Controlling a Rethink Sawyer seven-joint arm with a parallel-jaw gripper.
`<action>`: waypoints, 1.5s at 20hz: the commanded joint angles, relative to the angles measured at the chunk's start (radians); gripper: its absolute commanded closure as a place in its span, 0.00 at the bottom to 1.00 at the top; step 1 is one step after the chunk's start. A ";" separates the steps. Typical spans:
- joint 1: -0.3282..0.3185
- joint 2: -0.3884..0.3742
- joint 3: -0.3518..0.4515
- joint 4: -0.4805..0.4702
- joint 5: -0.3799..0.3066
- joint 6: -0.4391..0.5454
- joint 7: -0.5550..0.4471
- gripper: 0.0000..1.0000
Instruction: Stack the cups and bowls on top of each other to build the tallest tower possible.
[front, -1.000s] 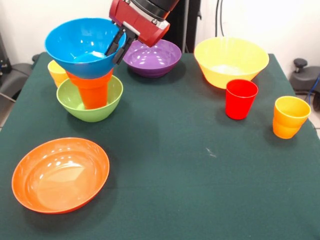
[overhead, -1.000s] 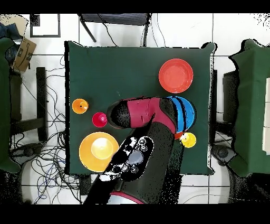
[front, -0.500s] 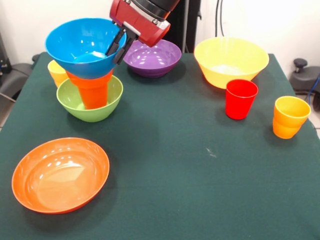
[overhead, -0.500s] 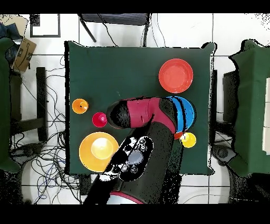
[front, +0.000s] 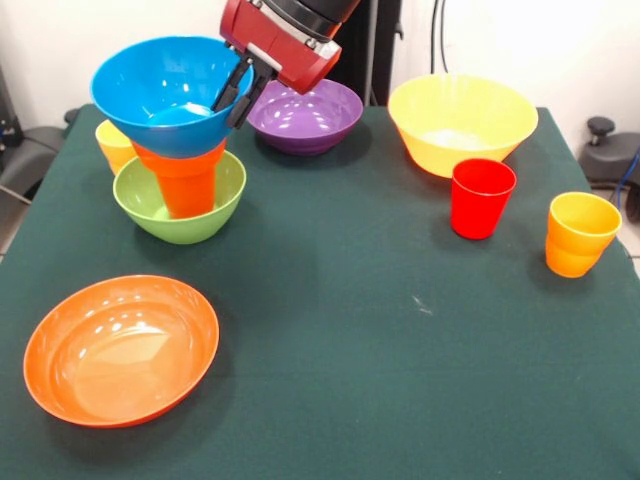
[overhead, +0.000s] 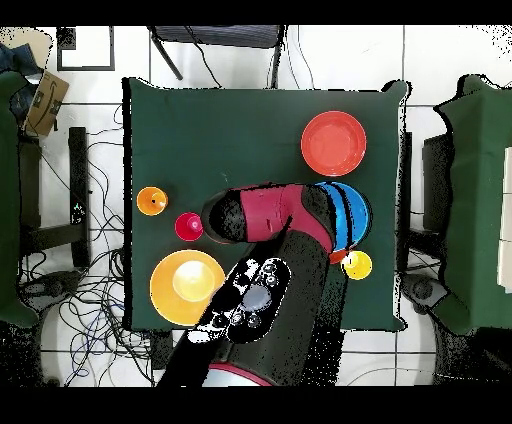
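Note:
The tower stands at the left of the front view: a green bowl (front: 180, 225) holds an orange cup (front: 186, 188), and a blue bowl (front: 160, 90) sits on top. My gripper (front: 236, 98) comes down from above, shut on the blue bowl's right rim, one finger inside and one outside. From overhead my arm hides the gripper and most of the blue bowl (overhead: 354, 212). A yellow cup (front: 113, 145) stands just behind the tower. The wide orange bowl (front: 120, 348) lies front left. A red cup (front: 481, 197) and a yellow-orange cup (front: 580, 233) stand at the right.
A purple bowl (front: 305, 115) sits just right of the tower, under my wrist. The big yellow bowl (front: 462, 125) is at the back right. The green table (front: 380, 330) ends close to the orange bowl (overhead: 333, 143) and the yellow cup (overhead: 357, 265).

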 joint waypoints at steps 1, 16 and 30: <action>0.013 0.014 0.076 -0.004 0.023 0.009 0.097 1.00; 0.000 -0.018 0.087 0.031 0.025 0.047 0.058 1.00; -0.011 -0.051 0.096 0.054 0.039 0.113 0.015 1.00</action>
